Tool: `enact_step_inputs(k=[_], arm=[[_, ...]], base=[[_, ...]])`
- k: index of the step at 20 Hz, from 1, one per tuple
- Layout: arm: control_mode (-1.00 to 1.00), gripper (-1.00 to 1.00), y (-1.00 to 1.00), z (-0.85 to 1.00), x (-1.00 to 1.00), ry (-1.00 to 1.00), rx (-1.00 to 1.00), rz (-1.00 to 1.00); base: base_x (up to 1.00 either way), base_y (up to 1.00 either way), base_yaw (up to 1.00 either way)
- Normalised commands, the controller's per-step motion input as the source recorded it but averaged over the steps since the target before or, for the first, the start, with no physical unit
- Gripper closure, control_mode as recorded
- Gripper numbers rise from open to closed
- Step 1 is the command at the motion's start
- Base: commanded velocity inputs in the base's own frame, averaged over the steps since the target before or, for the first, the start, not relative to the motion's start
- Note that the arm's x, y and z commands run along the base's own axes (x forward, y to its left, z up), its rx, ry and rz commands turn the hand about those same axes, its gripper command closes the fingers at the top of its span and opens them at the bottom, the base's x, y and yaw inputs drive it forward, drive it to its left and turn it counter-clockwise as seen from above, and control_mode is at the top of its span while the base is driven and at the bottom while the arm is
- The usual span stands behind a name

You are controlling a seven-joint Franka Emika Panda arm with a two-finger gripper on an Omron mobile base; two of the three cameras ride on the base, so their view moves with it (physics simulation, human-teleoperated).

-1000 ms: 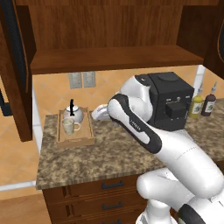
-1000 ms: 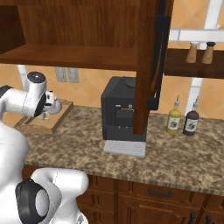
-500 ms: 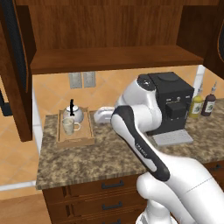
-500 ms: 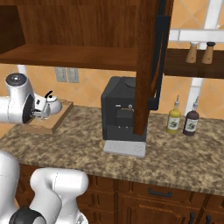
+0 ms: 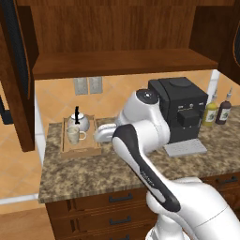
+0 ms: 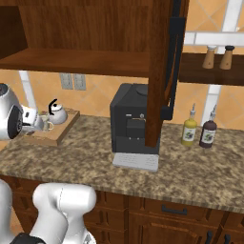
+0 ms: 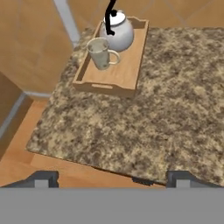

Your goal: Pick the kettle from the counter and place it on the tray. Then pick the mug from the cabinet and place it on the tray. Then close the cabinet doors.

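Jaws wide and empty; both items on the tray, doors open.

The gripper [image 7: 112,179] stands with its jaws spread wide, holding nothing, above the table [image 7: 144,122] near its front edge. Ahead of it along its line of sight lies the tray [image 7: 114,75], long axis running away from the jaws. The mug [image 7: 100,53] stands at its middle, the kettle [image 7: 117,32] just behind at the far end. What likely remains is shutting the doors: left door [image 5: 18,70] above and left of the tray, right door [image 6: 162,71] well off to the right.
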Motion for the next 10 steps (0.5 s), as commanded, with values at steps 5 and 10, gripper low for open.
enact_step_inputs(k=[5,10], arm=[[-1.00,1.00,0.39,-0.12,-0.23,0.00,-0.16,0.05],[-1.00,1.00,0.22,-0.29,-0.23,-0.03,-0.27,0.07]], base=[[0.00,0.00,0.00],[0.00,0.00,0.00]])
